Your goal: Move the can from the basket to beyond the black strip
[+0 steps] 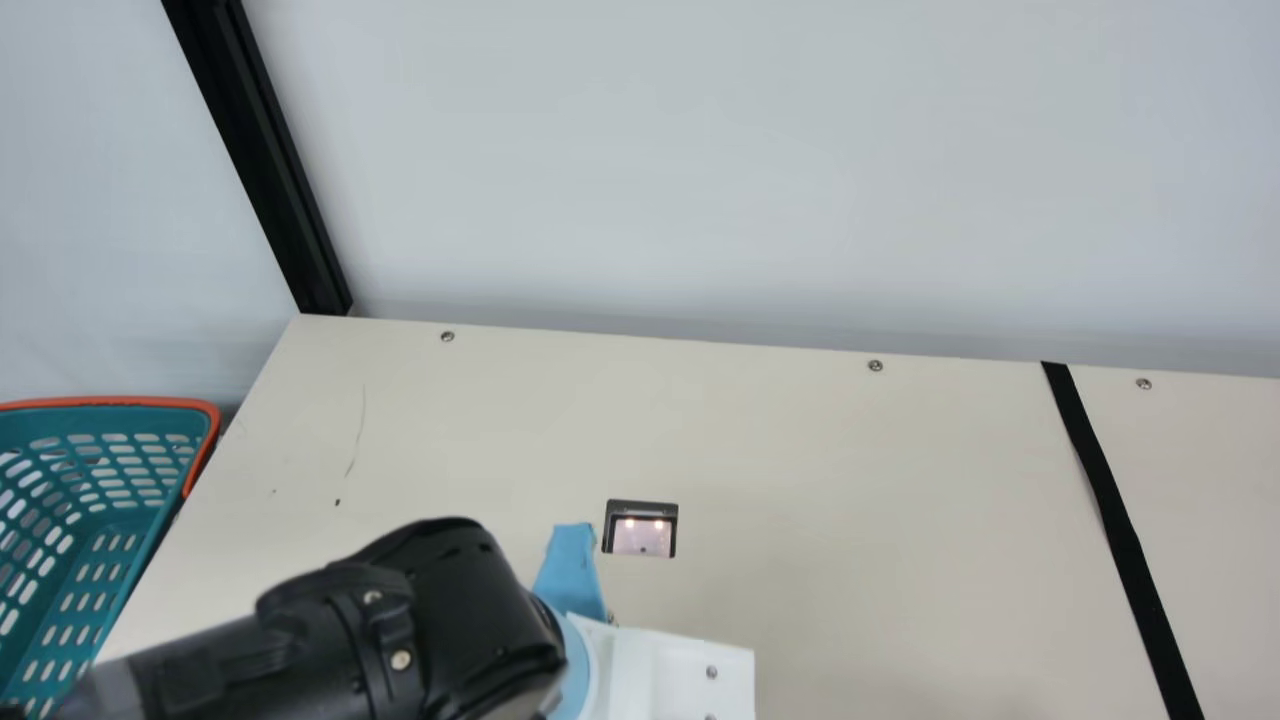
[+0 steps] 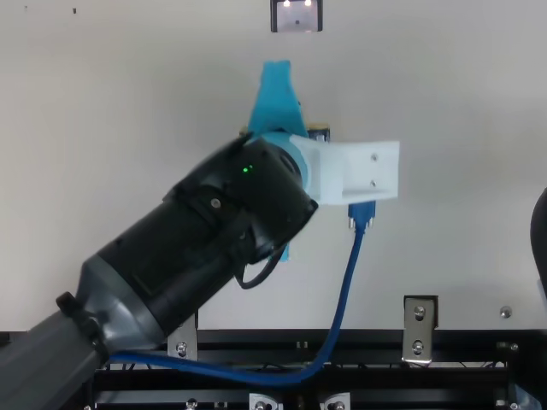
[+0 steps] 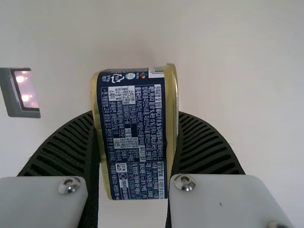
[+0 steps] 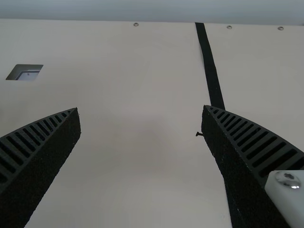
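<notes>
A cream table (image 1: 850, 470) lies between a teal basket (image 1: 145, 402) at the main view's left and, toward its right, a black strip (image 1: 1116, 515). The right gripper (image 4: 141, 108) is spread wide; the left gripper (image 2: 275, 102) grasps the can (image 3: 130, 137), between basket and strip.

- We find the basket (image 1: 120, 402) beside the left edge of the table (image 1: 800, 480).
- We record the strip (image 1: 1112, 510) on the table's right part, running back to front.
- Inset (image 1: 642, 536) lies between them.
- We note the can (image 3: 133, 137) in the left gripper (image 2: 276, 107), before the inset.
</notes>
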`<state>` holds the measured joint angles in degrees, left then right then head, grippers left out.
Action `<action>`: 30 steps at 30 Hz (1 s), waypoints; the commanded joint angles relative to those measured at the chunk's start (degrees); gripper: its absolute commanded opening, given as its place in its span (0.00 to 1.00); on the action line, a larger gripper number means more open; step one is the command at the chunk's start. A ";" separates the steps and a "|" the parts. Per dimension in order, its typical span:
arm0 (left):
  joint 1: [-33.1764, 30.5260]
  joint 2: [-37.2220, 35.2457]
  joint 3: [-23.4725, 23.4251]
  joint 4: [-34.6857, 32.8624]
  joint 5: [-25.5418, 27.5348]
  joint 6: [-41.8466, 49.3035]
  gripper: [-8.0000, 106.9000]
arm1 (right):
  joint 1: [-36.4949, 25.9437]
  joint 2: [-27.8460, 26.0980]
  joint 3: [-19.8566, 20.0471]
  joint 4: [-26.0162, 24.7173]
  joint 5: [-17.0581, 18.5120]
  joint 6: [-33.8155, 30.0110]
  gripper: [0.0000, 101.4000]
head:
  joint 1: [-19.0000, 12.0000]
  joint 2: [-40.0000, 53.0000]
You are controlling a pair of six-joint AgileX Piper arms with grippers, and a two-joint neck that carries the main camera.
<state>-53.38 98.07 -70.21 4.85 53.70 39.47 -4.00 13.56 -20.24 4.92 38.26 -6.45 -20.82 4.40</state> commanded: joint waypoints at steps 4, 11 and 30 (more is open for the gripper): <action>-0.60 -0.28 0.66 -0.57 -0.13 1.12 0.85 | 0.00 0.00 0.00 0.00 0.00 0.00 1.00 | -0.19 -0.14; 0.79 -4.87 0.68 -4.41 0.49 0.83 0.85 | 0.00 0.00 0.00 0.00 0.00 0.00 1.00 | -0.19 -0.14; 21.23 -27.33 10.46 0.76 -20.14 -30.47 0.85 | 0.14 1.00 -0.65 -0.35 -0.81 0.22 1.00 | -0.19 -0.14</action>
<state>-34.97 72.53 -61.32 2.53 37.68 16.23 -3.94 14.04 -20.55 4.74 38.21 -6.41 -20.82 4.40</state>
